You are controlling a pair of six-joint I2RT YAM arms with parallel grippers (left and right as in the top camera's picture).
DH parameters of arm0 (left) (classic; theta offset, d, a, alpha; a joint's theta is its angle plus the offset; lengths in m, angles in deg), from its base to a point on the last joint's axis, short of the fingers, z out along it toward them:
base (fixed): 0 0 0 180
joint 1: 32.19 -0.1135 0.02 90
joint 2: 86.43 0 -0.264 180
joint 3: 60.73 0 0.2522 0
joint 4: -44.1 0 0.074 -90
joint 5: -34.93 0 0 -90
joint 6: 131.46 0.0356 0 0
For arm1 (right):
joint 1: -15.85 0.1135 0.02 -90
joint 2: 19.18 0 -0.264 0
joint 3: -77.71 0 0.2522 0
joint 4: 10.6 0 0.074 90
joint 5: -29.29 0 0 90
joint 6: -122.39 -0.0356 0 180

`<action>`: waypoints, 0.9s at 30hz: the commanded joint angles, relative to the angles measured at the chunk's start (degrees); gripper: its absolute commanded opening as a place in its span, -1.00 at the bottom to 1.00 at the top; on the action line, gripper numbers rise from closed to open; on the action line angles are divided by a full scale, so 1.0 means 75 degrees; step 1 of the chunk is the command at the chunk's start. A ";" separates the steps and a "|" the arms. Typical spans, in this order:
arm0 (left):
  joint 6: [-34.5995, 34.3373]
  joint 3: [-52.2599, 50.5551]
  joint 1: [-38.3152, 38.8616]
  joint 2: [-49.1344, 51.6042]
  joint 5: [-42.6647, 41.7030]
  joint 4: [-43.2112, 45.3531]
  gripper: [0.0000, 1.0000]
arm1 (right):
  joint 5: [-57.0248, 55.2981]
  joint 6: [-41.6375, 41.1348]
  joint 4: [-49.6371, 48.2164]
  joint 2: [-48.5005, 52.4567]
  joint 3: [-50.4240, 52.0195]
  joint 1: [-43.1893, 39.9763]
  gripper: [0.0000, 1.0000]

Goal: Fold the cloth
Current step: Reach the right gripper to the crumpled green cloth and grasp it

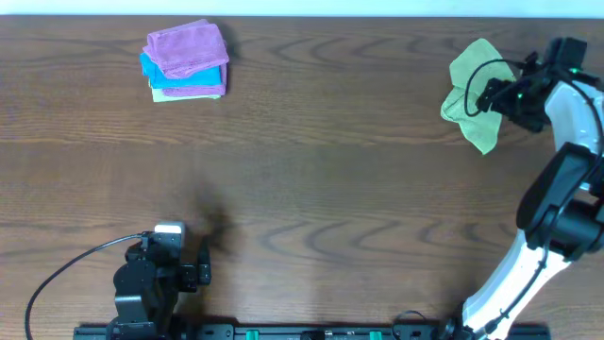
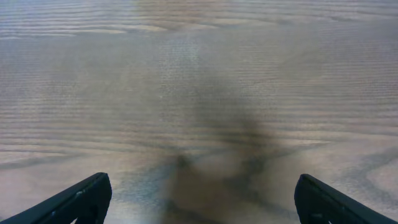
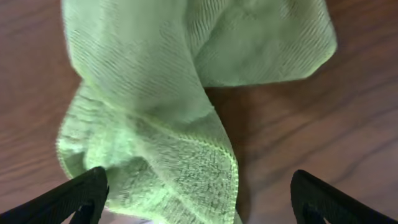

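Note:
A crumpled light-green cloth (image 1: pixel 475 90) lies at the far right of the wooden table. My right gripper (image 1: pixel 491 94) hovers over its right side with jaws wide open. In the right wrist view the green cloth (image 3: pixel 161 106) fills the left and middle, bunched in folds, and part of it lies between the open fingers of the right gripper (image 3: pixel 199 199). My left gripper (image 1: pixel 193 274) rests near the front left, open and empty; in the left wrist view the left gripper (image 2: pixel 202 199) has only bare wood between its fingers.
A stack of folded cloths, purple on top of blue and pale green (image 1: pixel 186 59), sits at the far left of the table. The wooden table (image 1: pixel 311 170) stretches between the two arms. The right arm's white base stands at the front right (image 1: pixel 514 283).

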 commanded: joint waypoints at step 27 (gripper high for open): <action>0.0134 0.0006 0.0026 -0.0041 0.0026 -0.0006 0.90 | 0.0889 0.0187 0.0694 -0.1177 0.0790 0.0058 -0.97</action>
